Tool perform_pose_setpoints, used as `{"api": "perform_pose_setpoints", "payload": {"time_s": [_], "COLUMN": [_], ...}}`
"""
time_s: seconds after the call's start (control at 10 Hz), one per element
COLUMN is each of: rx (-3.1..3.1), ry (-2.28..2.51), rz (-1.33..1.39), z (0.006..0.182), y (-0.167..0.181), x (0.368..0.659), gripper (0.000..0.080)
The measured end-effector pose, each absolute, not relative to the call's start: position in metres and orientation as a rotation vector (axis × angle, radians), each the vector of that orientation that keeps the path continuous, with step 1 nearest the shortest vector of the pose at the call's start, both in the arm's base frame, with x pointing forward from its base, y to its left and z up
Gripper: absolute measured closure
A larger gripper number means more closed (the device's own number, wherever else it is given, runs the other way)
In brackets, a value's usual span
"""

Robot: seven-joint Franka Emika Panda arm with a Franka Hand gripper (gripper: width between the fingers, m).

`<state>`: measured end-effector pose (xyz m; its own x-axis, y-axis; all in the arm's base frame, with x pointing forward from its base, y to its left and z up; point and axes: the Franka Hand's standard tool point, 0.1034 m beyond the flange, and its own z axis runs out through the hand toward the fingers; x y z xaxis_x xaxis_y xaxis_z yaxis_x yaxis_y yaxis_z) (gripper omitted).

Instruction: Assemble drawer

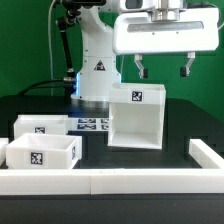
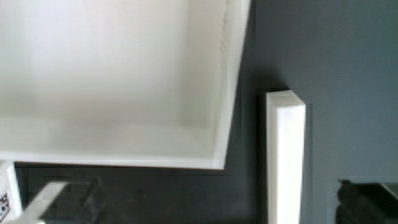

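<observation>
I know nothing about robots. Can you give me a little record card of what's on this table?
Claw: open, empty, hanging above the tall box
Tall box: hollow, standing on the table, nothing inside
Near tray: exterior view's left, outside the box
Far tray: just behind the near tray
Marker board: flat, between trays and box
Border rail: along the table's front edge

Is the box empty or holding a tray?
Empty: the box shows only bare inner walls; near tray and far tray sit outside, on the exterior view's left.
</observation>
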<state>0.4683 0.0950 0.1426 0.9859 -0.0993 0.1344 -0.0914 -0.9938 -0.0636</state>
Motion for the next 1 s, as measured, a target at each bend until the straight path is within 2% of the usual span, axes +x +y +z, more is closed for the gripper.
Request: {"api": "perform_pose_setpoints", "payload": {"time_s": [0.3,0.5,0.7,1.0], "rx": [-3.078,-3.079,-3.079,-3.078], "ry": [0.318,0.383,0.374,0.35], "rz": [-0.129,-0.063,-0.065,-0.076], "z": [0.128,0.112,0.101,0.103], "y": [0.099,0.1,0.101,0.108], "x": [0.44,0.425,0.418,0.423], "gripper": [0.015,0.015,0.015,0.015]}}
